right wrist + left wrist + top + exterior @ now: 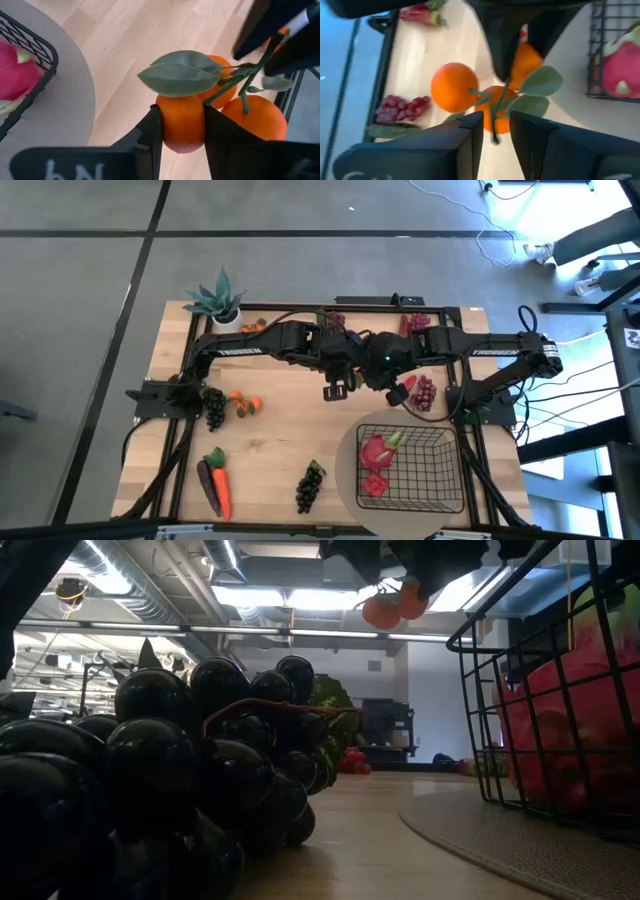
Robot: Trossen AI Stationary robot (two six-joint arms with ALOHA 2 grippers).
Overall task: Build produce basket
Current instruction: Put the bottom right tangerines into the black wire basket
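The black wire-mesh basket (pixel 412 467) sits on a round beige mat (pixel 350 480) at the wooden table's (pixel 280 450) front right corner, a pink dragon fruit (pixel 378 450) inside it. Dark grapes (pixel 310 486) lie at the front edge, left of the mat. A carrot and eggplant (pixel 214 483) lie near the front left corner. A spiky potted plant (pixel 220 302) stands at the back left corner. Red grapes (pixel 424 392) lie behind the basket.

Both arms reach inward and meet over the middle of the table. The left gripper (pixel 495 132) has its 2 fingers parted at the green stem of the tangerines (pixel 454 86), which hang just past the fingertips. The right gripper (pixel 181 131) clamps 1 tangerine of the same bunch between its fingers (pixel 150 131), leaves just beyond the tips.
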